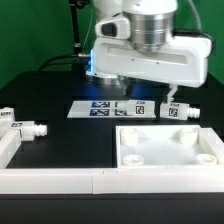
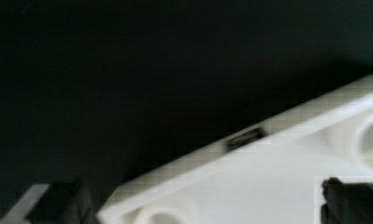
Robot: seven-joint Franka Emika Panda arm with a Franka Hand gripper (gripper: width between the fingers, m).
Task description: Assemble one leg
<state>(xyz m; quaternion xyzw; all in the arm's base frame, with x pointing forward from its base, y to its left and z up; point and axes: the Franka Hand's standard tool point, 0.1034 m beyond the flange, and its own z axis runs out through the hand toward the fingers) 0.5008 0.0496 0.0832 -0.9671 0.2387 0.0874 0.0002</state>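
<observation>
Four white legs with tags lie on the black table. Two are at the exterior view's left (image 1: 27, 127) (image 1: 6, 113) and two are at its centre and right (image 1: 181, 110). The large white square panel (image 1: 166, 150) lies at the front right. My gripper (image 1: 127, 92) hangs above the table behind the panel, holding nothing. In the wrist view my gripper (image 2: 204, 205) is open. Its dark fingertips (image 2: 58, 202) stand wide apart, with a corner of the panel (image 2: 254, 160) and its round holes below them. No leg shows in the wrist view.
The marker board (image 1: 100, 108) lies flat under the arm, behind the panel. A white U-shaped rail (image 1: 60, 181) runs along the table's front, left and right. A green wall stands behind.
</observation>
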